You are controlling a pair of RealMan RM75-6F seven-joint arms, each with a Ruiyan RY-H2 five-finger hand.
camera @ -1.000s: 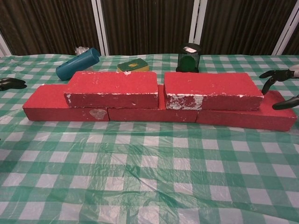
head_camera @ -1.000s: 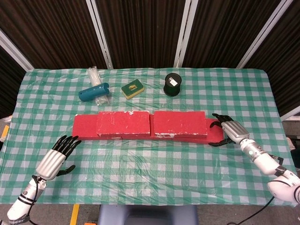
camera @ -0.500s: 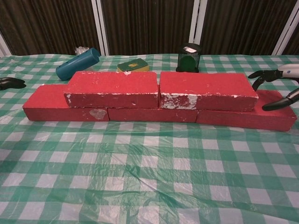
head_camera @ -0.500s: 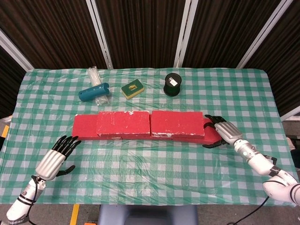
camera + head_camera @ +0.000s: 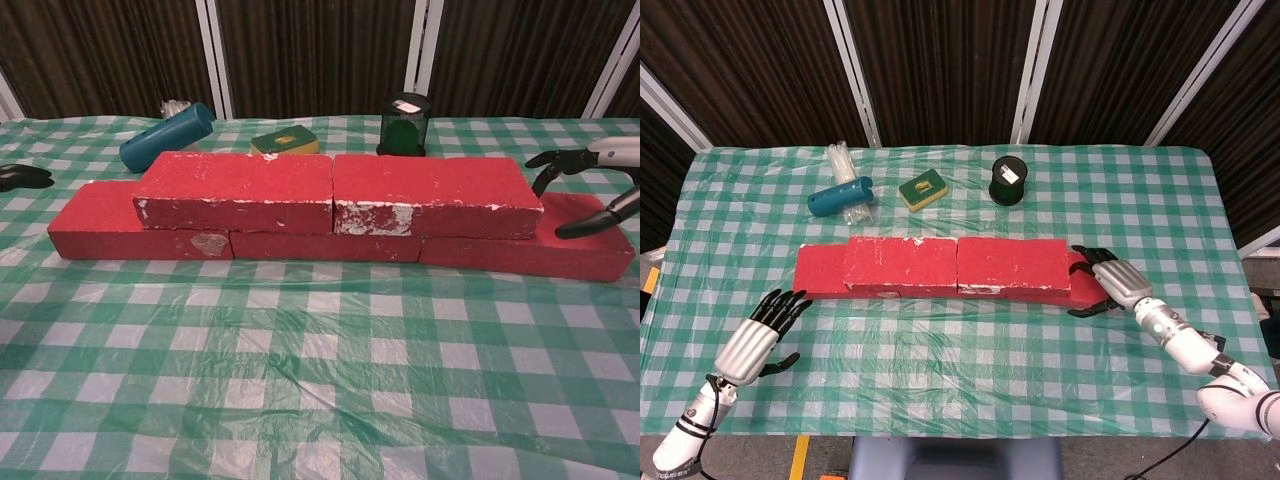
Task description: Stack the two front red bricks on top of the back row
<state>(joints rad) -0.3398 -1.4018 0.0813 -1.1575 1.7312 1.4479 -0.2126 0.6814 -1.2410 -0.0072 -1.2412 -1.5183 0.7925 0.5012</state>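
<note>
Head view shows two upper red bricks [image 5: 957,264] lying end to end, touching, on top of the back row [image 5: 330,243] of three red bricks. The right hand [image 5: 1108,282] hovers at the right end of the right upper brick, its fingers [image 5: 548,162] spread and empty, their tips just beside that end, thumb over the lower brick. The left hand [image 5: 758,338] hovers palm-down, fingers spread, holding nothing, well apart from the left end of the back row.

Two red bricks [image 5: 330,192] lie flat, end to end and touching, atop the back row [image 5: 330,245].
</note>
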